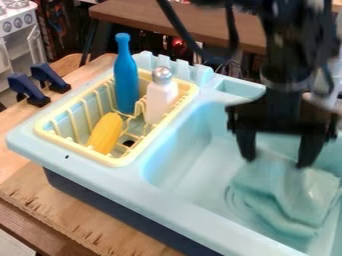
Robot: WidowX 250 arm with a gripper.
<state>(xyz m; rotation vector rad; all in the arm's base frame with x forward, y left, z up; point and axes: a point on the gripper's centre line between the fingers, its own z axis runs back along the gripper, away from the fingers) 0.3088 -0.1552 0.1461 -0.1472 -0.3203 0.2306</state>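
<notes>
The black gripper (277, 159) hangs over the right basin of a light blue toy sink (190, 167), its two fingers wide apart. Just below it, a pale teal, crumpled cloth-like thing (290, 192) lies in the basin; its upper part reaches near the fingertips, and I cannot tell whether they touch it. In the left basin sits a yellow dish rack (120, 161). It holds an upright blue bottle (125, 77), a white shaker with a silver top (160, 97) and a yellow oblong thing (105, 133), tilted.
Dark blue clamps (27, 90) stand on the wooden table (73, 215) left of the sink. The sink's raised back edge (175, 65) lies behind the rack. A brown table (167, 20) stands farther back, and a white toy stove (17, 22) is at the upper left.
</notes>
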